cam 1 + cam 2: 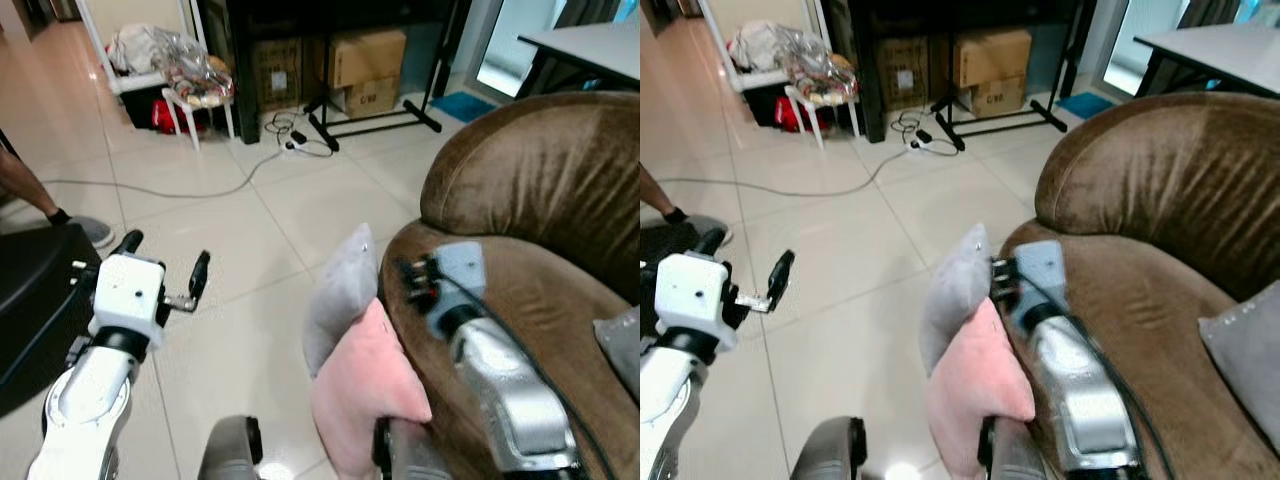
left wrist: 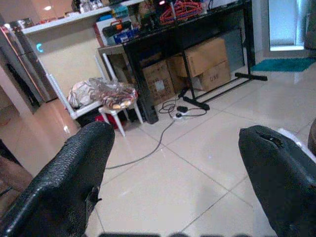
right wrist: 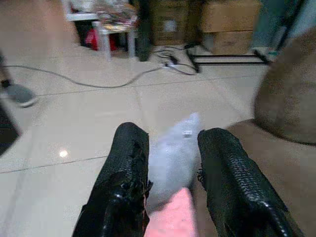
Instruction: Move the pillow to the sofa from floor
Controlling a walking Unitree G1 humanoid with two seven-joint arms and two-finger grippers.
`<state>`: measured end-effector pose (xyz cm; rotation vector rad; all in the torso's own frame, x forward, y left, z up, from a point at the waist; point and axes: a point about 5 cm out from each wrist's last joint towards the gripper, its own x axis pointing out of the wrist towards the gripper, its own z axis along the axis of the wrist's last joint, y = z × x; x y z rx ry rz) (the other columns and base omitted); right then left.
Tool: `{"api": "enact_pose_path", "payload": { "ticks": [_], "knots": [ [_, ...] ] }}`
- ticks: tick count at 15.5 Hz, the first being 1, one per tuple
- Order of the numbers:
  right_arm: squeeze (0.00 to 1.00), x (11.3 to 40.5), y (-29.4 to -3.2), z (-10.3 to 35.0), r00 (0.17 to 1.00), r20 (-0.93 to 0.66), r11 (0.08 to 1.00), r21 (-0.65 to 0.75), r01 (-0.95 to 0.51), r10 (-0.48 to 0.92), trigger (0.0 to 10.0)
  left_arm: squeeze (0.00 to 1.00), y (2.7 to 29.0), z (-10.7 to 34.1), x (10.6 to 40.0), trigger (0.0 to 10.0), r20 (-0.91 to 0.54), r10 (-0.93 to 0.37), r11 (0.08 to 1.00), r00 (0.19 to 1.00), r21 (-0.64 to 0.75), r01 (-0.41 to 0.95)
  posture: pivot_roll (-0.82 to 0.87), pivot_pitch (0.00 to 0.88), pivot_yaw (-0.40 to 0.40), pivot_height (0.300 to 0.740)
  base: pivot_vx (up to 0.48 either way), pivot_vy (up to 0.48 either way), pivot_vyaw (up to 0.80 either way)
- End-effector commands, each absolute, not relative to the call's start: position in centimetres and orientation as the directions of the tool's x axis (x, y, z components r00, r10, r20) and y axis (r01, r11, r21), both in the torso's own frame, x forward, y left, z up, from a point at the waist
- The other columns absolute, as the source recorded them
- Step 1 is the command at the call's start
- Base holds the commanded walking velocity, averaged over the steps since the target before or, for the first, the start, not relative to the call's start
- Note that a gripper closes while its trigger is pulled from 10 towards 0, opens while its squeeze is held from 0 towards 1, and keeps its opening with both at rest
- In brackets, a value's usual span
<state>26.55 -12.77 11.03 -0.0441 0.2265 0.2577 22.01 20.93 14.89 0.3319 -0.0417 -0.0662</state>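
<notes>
Two pillows (image 1: 355, 370), one grey and one pink, rest on the floor, leaning against the outer side of the sofa (image 1: 540, 200) arm. By my reading the grasp, the lift and the placing are left: neither pillow has yet cleared the arm or reached the seat.

The right end effector (image 3: 170, 170) holds nothing, its two fingers (image 3: 126, 168) open with the pillows beyond them, as the right wrist view shows. In the head views it sits at about 5 o'clock, just over the sofa arm. The left end effector (image 1: 165, 270) hovers at 8 o'clock over bare floor, fingers spread wide and holding nothing.

The pillows stand nearly upright. Their long axes run from 6 o'clock up toward 12, tilted slightly, with a grey corner pointing up and away from the robot and the pink pillow lowest.

What remains, I judge, is gripping a pillow, lifting it, carrying it toward 3 o'clock over the arm and releasing it on the seat.
</notes>
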Motion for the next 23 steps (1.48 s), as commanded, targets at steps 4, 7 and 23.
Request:
{"api": "enact_pose_path", "payload": {
  "ticks": [4,7,23],
  "knots": [
    [0.0,26.8,-13.2,10.9,0.938,-0.245,0.967,-0.002,-0.255,0.246,10.0,0.0,21.2,14.2,21.8,10.0,-0.013,-0.068,0.93,0.998,0.361,0.068,-0.01,0.0,-0.01,0.572,0.0,0.0,0.0],
    [0.0,26.6,-13.2,10.6,0.934,-0.26,0.967,0.003,-0.255,0.247,10.0,0.0,21.3,14.2,21.7,10.0,-0.012,-0.058,0.93,0.998,0.363,0.058,-0.01,0.0,-0.015,0.542,0.0,0.0,0.0],
    [0.0,27.4,-12.5,10.8,0.922,-0.267,0.953,-0.041,-0.301,0.28,10.0,0.0,21.6,14.2,20.2,10.0,-0.007,-0.018,0.952,1.0,0.306,0.019,0.02,0.0,-0.072,0.482,0.0,0.0,0.05]
  ]
}}
